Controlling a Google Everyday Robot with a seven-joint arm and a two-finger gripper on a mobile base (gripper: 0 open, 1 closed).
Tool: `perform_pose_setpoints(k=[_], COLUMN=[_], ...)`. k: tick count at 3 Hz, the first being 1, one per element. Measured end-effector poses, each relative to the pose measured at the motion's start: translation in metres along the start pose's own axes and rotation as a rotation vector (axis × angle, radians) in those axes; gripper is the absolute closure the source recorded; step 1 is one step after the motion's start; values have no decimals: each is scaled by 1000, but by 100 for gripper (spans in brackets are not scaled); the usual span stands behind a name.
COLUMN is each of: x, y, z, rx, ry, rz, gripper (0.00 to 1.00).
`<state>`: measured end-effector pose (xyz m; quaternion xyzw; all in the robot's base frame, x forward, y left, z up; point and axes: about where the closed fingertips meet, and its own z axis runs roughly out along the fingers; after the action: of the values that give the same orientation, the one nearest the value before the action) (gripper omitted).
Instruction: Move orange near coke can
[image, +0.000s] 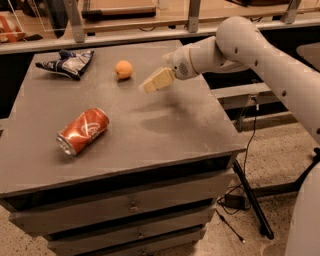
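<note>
Grey worktop (190, 130) carries the orange (123, 69) near its far edge at about 12 o'clock, while the red coke can (83, 131) lies on its side at about 8 o'clock, well apart from the fruit, its white swirl lettering too unclear to read. At 11 o'clock lies a dark blue and white foil bag (67, 62) with no legible print. Cream-coloured, the end effector (148, 86) hangs above the worktop at the orange's 4 o'clock, near but not touching it; it is wide open.
</note>
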<state>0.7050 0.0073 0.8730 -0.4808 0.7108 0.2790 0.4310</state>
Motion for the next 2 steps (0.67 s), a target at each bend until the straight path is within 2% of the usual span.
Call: perform_pose_setpoints(k=[1,2], x=[-6,-19], y=[-4,-14], z=[11,21], rx=[-11,-28], ry=[-41,-112], rz=[-37,-94], gripper=[0,0])
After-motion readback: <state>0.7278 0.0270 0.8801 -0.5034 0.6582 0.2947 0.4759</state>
